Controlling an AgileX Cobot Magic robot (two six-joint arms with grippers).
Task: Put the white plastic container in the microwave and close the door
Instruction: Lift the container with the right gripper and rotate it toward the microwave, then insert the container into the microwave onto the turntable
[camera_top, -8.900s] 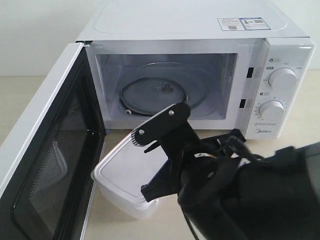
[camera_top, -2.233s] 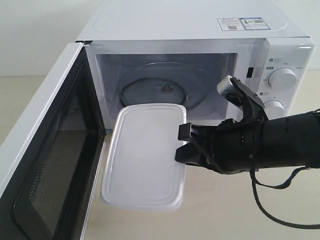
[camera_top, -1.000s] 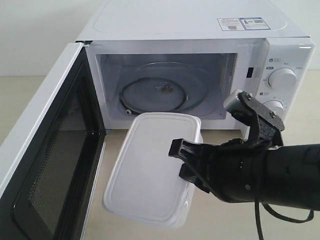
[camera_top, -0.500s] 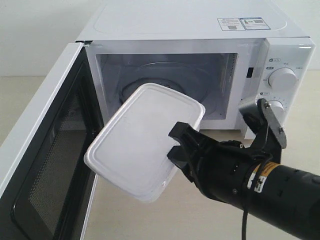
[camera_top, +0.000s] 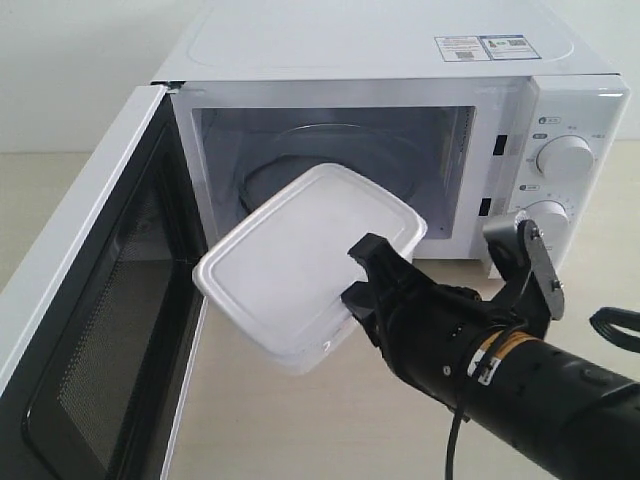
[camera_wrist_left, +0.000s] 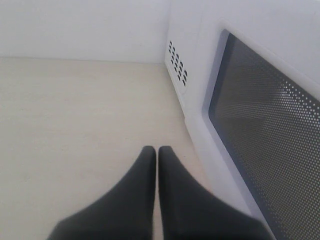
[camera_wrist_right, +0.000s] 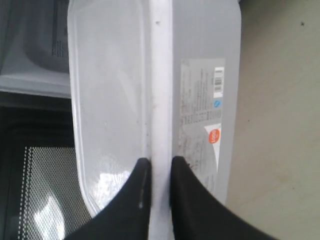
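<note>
The white plastic container hangs tilted in the air just in front of the microwave opening, one end near the glass turntable. My right gripper is shut on its lid rim from the right. In the right wrist view the right gripper pinches that rim, with the container and its red-marked label beyond. The door stands wide open on the left. My left gripper is shut and empty over the table, beside the door outer face.
Two round knobs sit on the microwave's right panel, close behind my right arm. The beige tabletop lies below the container. A cable loops at the right edge.
My right gripper has lifted and turned the container, carrying it from low over the table up toward the microwave opening. The door has not moved.
</note>
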